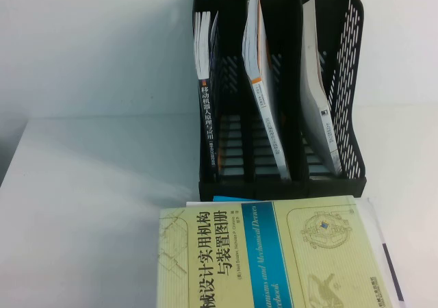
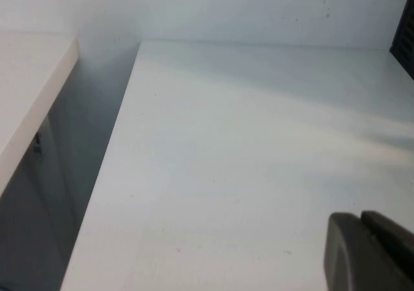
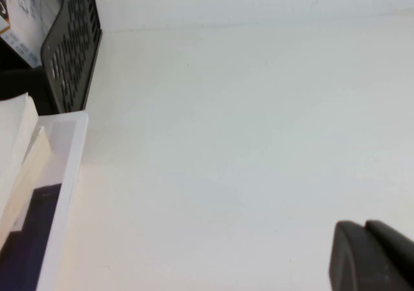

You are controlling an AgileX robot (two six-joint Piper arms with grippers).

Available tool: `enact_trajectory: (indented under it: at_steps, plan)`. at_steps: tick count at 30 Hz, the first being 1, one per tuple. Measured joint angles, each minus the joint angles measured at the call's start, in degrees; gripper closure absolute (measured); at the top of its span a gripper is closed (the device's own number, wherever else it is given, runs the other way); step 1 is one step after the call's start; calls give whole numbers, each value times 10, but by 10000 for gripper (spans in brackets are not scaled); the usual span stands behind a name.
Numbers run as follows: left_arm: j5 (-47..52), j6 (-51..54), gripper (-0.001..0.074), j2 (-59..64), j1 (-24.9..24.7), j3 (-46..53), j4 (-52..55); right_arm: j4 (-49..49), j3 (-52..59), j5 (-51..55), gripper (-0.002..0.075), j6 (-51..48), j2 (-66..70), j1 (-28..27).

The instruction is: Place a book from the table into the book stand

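Neither end effector shows in the high view. Each appears only in its own wrist view, as a dark tip at the picture's corner: the left end effector (image 2: 372,252) over bare desk (image 2: 246,161), the right end effector (image 3: 372,255) over bare desk too, with the stand's wall and a stack's edge at the far side of that view. On each, two dark parts lie close against each other, so both look closed and empty, though only the tips show.

Largest is the desk, white and plain. On it, toward the back, stands the book stand (image 1: 345,181), black, with three slots. Every slot already holds something: the robot's-left slot a dark-spined book (image 1: 207,126) with thin white ones beside it, the middle slot a leaning white-spined book (image 1: 263,96), the right slot a leaning white-grey book (image 1: 318,99).

In front of the stand, near its base, the book (image 1: 274,260) lies flat, cover up, on what seems another pale book or sheet.

Judging by this, nothing is grasped yet: the approach has not begun. Next, an arm must reach the book's edge, lift it, turn it upright, and pick a slot with room.
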Motion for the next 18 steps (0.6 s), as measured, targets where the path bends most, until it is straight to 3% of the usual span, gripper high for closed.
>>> enact_trajectory:
  at_steps: [18]
  plan:
    - [-1,-27,738,0,0,0,-5,0,0,0,729,0,0,0]
